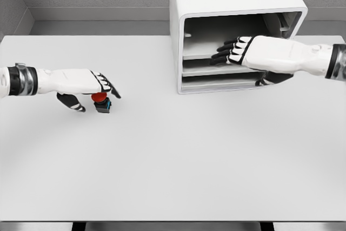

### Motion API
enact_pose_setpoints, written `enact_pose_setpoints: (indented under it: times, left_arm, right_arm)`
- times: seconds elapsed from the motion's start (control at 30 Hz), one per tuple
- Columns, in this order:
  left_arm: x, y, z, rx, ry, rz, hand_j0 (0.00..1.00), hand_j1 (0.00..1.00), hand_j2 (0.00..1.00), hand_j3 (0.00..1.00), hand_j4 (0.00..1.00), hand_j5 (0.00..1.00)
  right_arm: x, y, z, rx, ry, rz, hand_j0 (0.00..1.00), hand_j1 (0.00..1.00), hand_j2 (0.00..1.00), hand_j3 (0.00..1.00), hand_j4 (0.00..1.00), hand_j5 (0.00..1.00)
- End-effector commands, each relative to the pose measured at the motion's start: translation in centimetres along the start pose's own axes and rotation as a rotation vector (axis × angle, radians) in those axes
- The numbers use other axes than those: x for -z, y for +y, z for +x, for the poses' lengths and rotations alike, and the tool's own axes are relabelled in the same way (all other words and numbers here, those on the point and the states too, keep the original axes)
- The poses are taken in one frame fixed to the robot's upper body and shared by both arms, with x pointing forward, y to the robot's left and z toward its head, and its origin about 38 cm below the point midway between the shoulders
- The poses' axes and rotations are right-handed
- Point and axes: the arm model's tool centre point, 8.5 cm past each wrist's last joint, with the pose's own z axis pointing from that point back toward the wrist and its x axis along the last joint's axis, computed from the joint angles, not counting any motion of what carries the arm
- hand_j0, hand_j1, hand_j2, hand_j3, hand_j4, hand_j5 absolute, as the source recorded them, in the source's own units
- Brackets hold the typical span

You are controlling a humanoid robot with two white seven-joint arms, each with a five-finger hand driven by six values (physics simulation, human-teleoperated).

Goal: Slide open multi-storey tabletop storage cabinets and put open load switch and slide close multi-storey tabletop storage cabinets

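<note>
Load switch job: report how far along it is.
Done: the cabinet stands open, its shelves exposed. In hand: the left hand is at the red-topped load switch on the table; a firm grasp cannot be confirmed. The right hand reaches into the cabinet. Left: placing the switch inside and closing up.

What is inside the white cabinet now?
Inside the cabinet the right hand reaches in over the shelves. No switch is seen on them. The arm covers the right part of the inside. The switch is on the table.
</note>
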Motion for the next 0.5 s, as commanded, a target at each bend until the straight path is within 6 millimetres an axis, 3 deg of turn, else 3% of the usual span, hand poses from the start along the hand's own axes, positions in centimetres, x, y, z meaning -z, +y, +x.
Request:
enact_pose_setpoints:
  times: [0.0,0.13,0.4,0.47]
  left_arm:
    - [0.0,0.0,0.1,-0.003,-0.002,0.002,0.7,0.7,0.7,0.7,0.7,0.7]
    - [0.2,-0.1,0.1,-0.005,-0.005,0.0,0.7,0.7,0.7,0.7,0.7,0.7]
    - [0.4,-0.1,0.2,0.002,-0.006,-0.004,0.6,0.6,0.6,0.6,0.6,0.6]
    - [0.3,-0.1,0.2,0.005,-0.003,-0.006,0.54,0.54,0.54,0.54,0.54,0.54]
  right_arm:
    - [1.3,1.7,-0.1,0.034,-0.011,0.033,1.0,1.0,1.0,1.0,1.0,1.0]
    - [2.7,1.4,0.0,0.036,-0.016,0.042,1.0,1.0,1.0,1.0,1.0,1.0]
    - [3.1,1.6,-4.3,0.131,0.181,0.059,1.0,1.0,1.0,1.0,1.0,1.0]
    - [3.1,1.5,-4.6,0.132,0.189,0.059,1.0,1.0,1.0,1.0,1.0,1.0]
